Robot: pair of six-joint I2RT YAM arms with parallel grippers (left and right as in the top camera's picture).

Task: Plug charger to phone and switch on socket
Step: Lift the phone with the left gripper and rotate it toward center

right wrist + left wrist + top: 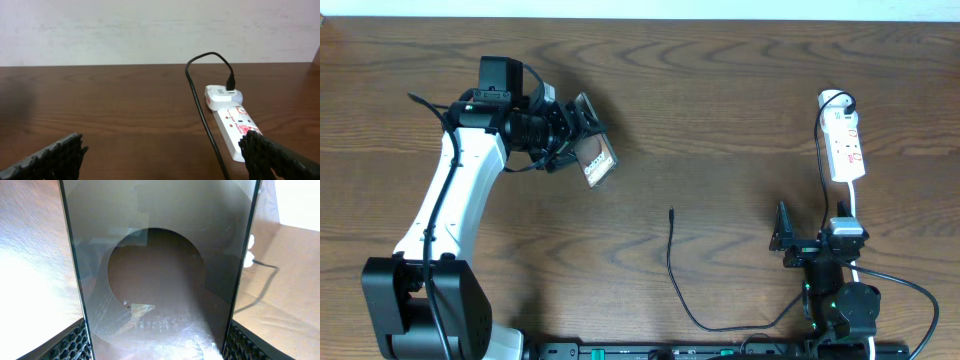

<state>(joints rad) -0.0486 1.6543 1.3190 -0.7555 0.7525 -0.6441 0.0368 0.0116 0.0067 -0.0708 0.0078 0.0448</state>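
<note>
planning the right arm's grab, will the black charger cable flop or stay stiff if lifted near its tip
Probably floppy: the charger cable is thin and lies in loose curves on the table. Gripped behind the tip, its end would likely droop. It looks light.

We see even, soft overhead light on the table (720,120), faint shadows; left wrist view blurred, phone (160,280) too close, glare on table at left
</note>
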